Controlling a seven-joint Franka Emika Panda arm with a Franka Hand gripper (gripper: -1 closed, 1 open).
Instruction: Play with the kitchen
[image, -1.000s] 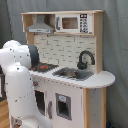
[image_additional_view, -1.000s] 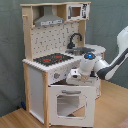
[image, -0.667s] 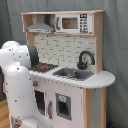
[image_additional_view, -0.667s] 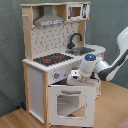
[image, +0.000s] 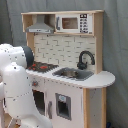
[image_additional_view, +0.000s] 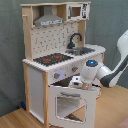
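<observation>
Presently catalogued: one tall white and light-wood toy kitchen (image: 75, 95) (image_additional_view: 37, 82), standing on a light wooden floor (image_additional_view: 107, 112) before a grey curtain backdrop (image_additional_view: 107, 22).

Upper section: a grey extractor hood (image: 41, 26) (image_additional_view: 49, 19) and, beside it, a small white microwave with a tan window (image: 74, 23) (image_additional_view: 76, 10), both under a wooden top shelf. Behind the worktop is a white tile-patterned back panel (image: 60, 49).

Worktop: a black hob with red rings (image: 42, 66) (image_additional_view: 52, 58); next to it a grey sink basin (image: 74, 74) (image_additional_view: 80, 50) with a curved black faucet (image: 85, 59) (image_additional_view: 74, 39).

Lower section: a row of round knobs (image_additional_view: 56, 76) below the hob. In the second exterior view the white windowed oven door (image_additional_view: 70, 105) stands tilted outward from the cabinet front, partly open.

Robot arm, white: in the first exterior view its large jointed body (image: 17, 85) fills the first exterior view's left foreground, covering part of the cabinet. In the second exterior view it reaches in from the second exterior view's right, and its hand (image_additional_view: 77, 82) sits at the top edge of the oven door, just below the knobs. Whether the closed hand grips the door edge cannot be told.
</observation>
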